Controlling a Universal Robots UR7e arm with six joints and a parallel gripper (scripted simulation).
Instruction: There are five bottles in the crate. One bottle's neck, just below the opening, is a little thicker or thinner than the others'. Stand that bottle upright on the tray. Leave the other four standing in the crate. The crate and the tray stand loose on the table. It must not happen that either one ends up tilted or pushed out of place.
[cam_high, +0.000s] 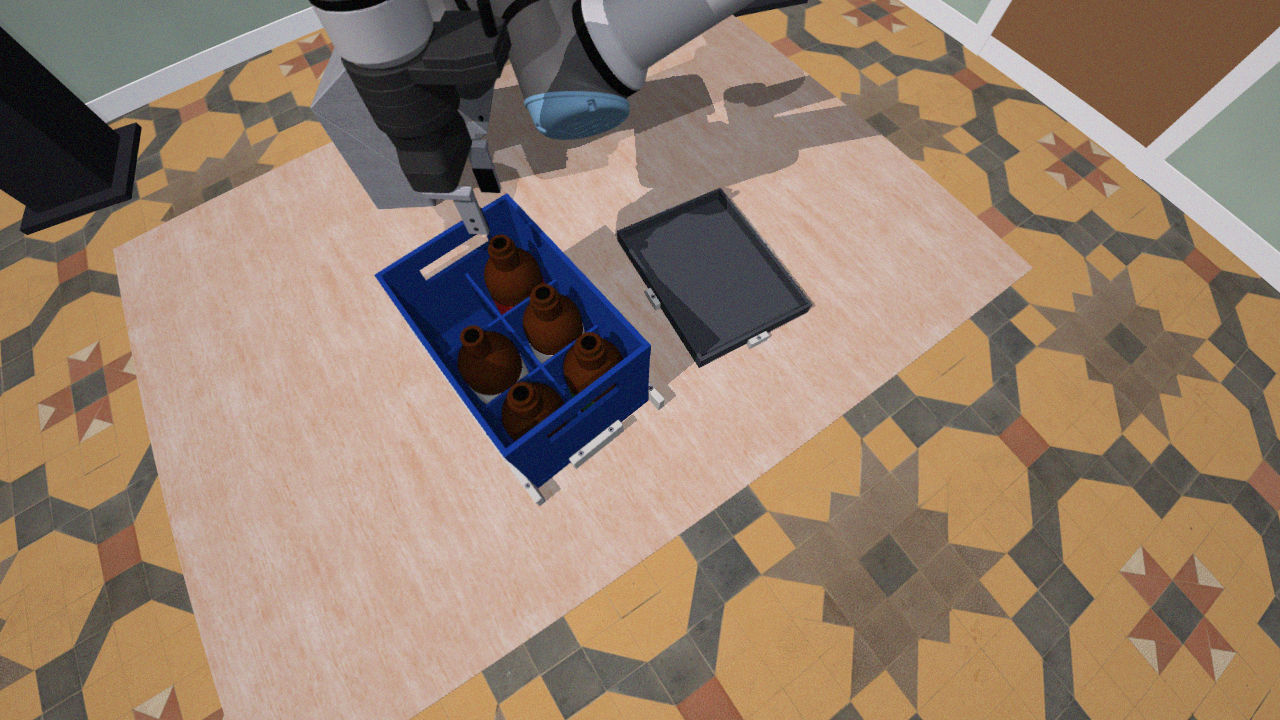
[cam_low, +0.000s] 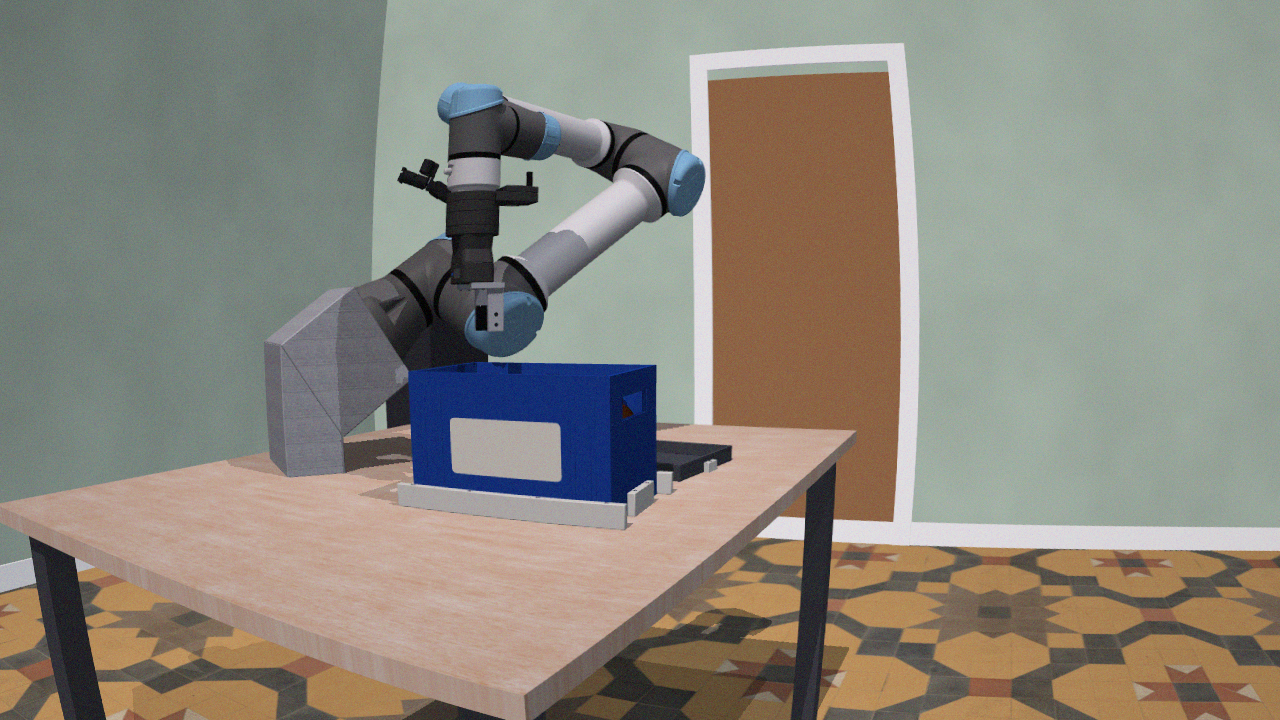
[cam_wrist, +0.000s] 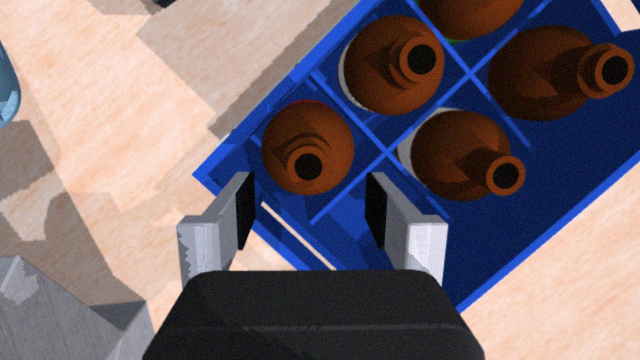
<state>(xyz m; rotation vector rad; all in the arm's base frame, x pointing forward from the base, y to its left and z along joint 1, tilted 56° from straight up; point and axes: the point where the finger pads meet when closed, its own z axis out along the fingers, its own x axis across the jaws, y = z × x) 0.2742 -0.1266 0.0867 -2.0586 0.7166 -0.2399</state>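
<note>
Odd-necked bottle (cam_high: 488, 362) (cam_wrist: 457, 160), its neck looking thinner below the opening than the rest, stood upright in the crate (cam_high: 637, 380) (cam_low: 510, 394) (cam_wrist: 215, 166), in the middle compartment of the row farther from the tray (cam_high: 716, 268) (cam_low: 693, 452). Within the crate, the other four bottles (cam_high: 552, 326) (cam_wrist: 370, 75) stood too: three along the tray side, one in the far corner compartment beside the odd bottle. Above the crate's arm-side end, the hand (cam_high: 480, 204) (cam_low: 489, 323) (cam_wrist: 310, 195) was open, its fingers spread wide with nothing between them, well clear of the odd bottle. Beside the crate, the tray lay flat on the tabletop (cam_high: 313, 447) (cam_low: 358, 555) (cam_wrist: 575, 285). Pale strips (cam_high: 595, 445) (cam_low: 510, 505) sat along the crate's base.
</note>
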